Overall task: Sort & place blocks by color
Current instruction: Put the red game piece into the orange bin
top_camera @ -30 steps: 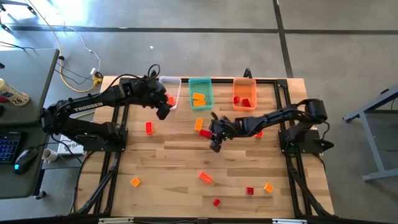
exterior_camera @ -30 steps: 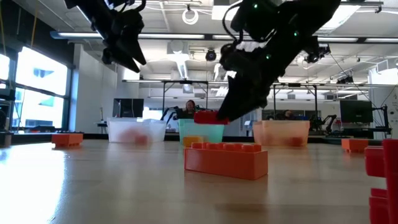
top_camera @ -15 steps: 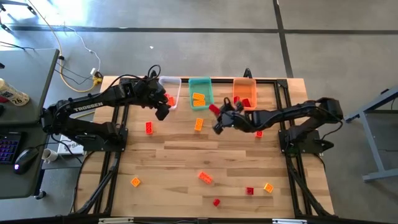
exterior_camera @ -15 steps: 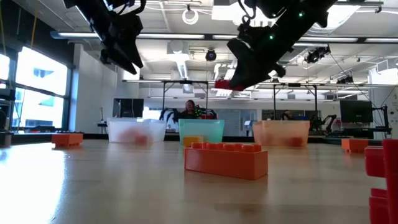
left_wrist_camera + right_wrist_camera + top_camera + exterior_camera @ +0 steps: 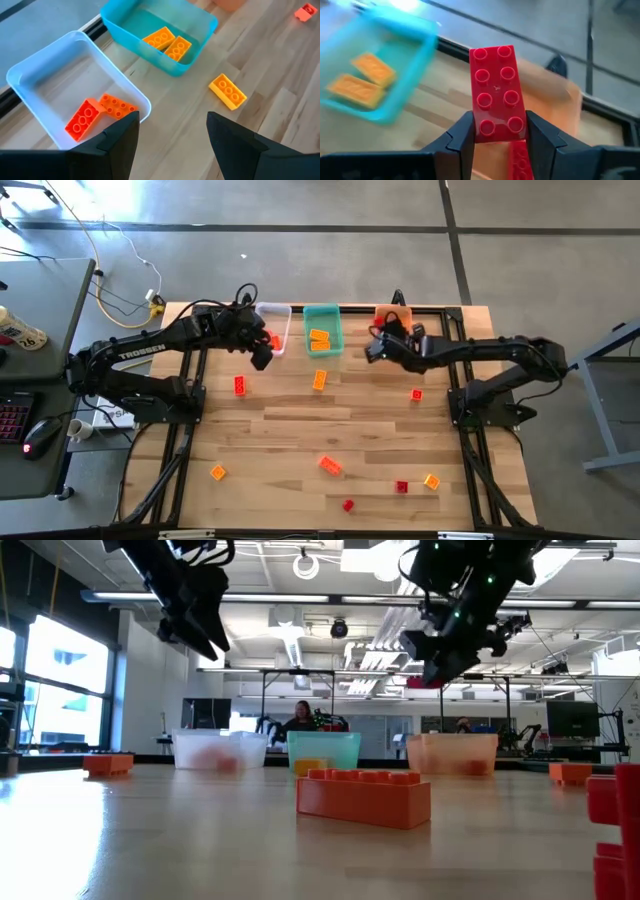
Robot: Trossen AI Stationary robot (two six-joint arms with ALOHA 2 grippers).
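Red oblong brick (image 5: 498, 95), likely light, rigid and slick, sits clenched by its long sides in the right gripper (image 5: 496, 134) above the orange bin (image 5: 392, 314); left gripper (image 5: 170, 131) hangs released.

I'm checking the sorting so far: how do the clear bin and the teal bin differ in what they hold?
The clear bin holds two orange-red blocks, lying touching at an angle. The teal bin holds two yellow-orange blocks, lying side by side. The clear bin stands at the row's left end, while the teal bin stands in the middle. Both are open rectangular bins at the table's far edge, each with two oblong studded blocks.
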